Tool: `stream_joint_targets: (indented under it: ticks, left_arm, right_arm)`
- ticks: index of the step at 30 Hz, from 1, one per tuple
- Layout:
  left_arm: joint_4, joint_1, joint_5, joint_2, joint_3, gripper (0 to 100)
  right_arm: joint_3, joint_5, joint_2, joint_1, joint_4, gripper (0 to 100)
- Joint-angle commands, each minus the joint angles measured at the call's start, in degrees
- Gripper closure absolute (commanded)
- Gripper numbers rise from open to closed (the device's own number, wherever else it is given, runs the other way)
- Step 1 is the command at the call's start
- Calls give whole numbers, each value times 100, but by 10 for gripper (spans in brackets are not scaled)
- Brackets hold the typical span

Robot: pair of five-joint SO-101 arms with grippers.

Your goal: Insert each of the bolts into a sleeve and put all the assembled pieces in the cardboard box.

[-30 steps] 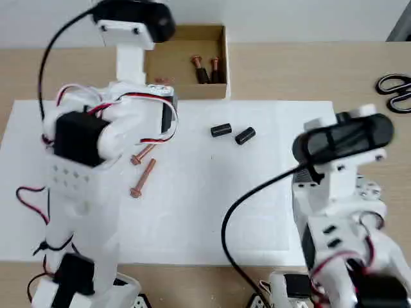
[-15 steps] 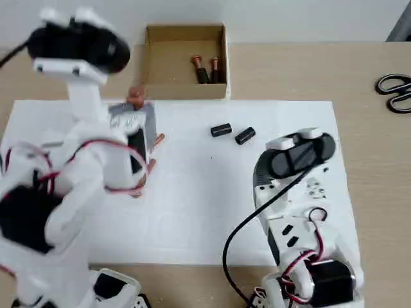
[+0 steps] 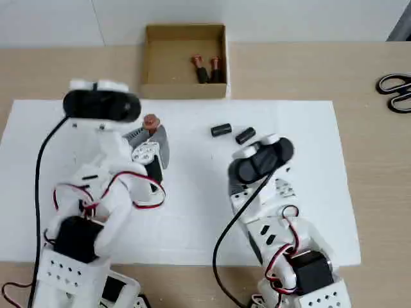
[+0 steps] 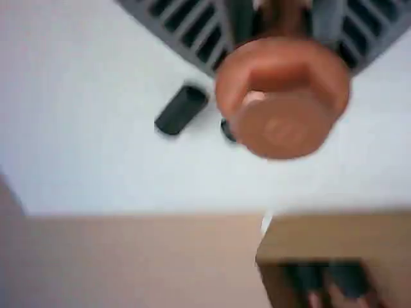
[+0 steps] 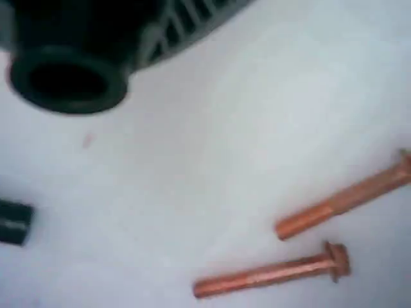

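Left of centre in the high view, the left gripper (image 3: 153, 133) pinches a bolt (image 4: 281, 96), and the right gripper (image 5: 87, 25) clamps a sleeve (image 5: 67, 77), so lining up the 2 axes before pushing should prevent jamming.

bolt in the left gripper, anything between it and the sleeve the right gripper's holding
Nothing visible does. Bare white paper lies between the bolt in the left gripper and the sleeve in the right gripper. Two loose sleeves lie flat nearer the cardboard box, beside that path.
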Motion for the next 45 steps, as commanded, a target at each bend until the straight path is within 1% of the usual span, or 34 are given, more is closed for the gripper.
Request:
stream_joint_targets:
  ticks: [1, 6, 11, 12, 14, 18, 22, 25, 28, 33, 41, 45]
  left_arm:
    - [-914, 88, 35, -176, 523, 995]
    - [-1187, 510, 44, 70, 611, 995]
    - [-1477, 835, 44, 149, 611, 995]
    - [-1459, 862, 62, 149, 611, 995]
    - [-1380, 897, 325, 132, 602, 995]
    - [-844, 905, 791, 114, 268, 995]
    - [-677, 932, 949, 141, 119, 995]
    - [-659, 1134, 976, 141, 127, 995]
    - [-633, 1284, 976, 141, 127, 995]
    - [-466, 1284, 1099, 141, 101, 995]
    - [-334, 1284, 1099, 141, 75, 995]
    - [-273, 1284, 1099, 141, 66, 995]
  right_arm:
    - [114, 53, -40, -303, -497, 995]
    - [475, 18, -48, -655, -796, 995]
    - [519, -484, -57, -1033, -769, 995]
    - [519, -501, -57, -1077, -752, 995]
    - [580, -501, -57, -1138, -760, 995]
    - [765, -501, -57, -1147, -796, 995]
    - [791, -501, -57, -1341, -796, 994]
    - [800, -492, -57, -1508, -796, 994]
    - [800, -492, -57, -1508, -804, 994]
    - [800, -492, -57, -1481, -963, 994]
    - [774, -484, -57, -1464, -963, 994]
    - [774, -484, -57, -1182, -1059, 994]
